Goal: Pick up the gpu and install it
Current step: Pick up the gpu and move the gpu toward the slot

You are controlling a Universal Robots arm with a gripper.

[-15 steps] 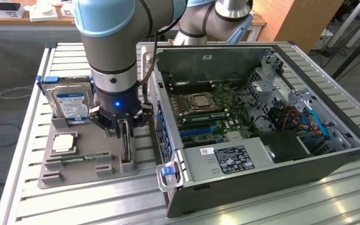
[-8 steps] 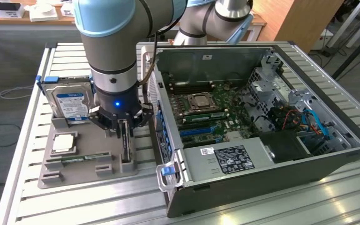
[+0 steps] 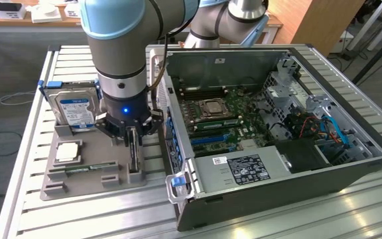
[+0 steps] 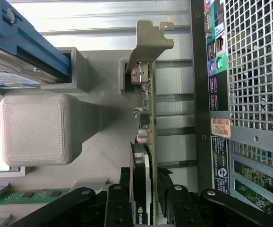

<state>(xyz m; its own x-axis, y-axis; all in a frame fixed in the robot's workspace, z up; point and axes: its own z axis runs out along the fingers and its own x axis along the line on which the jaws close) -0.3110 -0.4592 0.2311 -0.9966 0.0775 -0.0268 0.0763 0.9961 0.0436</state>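
Note:
The gpu stands on edge in a slot of the grey parts holder, just beside the open computer case. In the wrist view the gpu shows its green board edge, its black cooler and its silver end bracket seated in the holder's post. My gripper is straight above the card, and its black fingers sit against both faces of the card. The gripper is shut on the gpu, which still rests in the holder.
A hard drive with a blue-white label stands at the holder's back. A processor and a memory stick lie on the holder. The case's motherboard has blue slots. The case's rear panel is close to the card.

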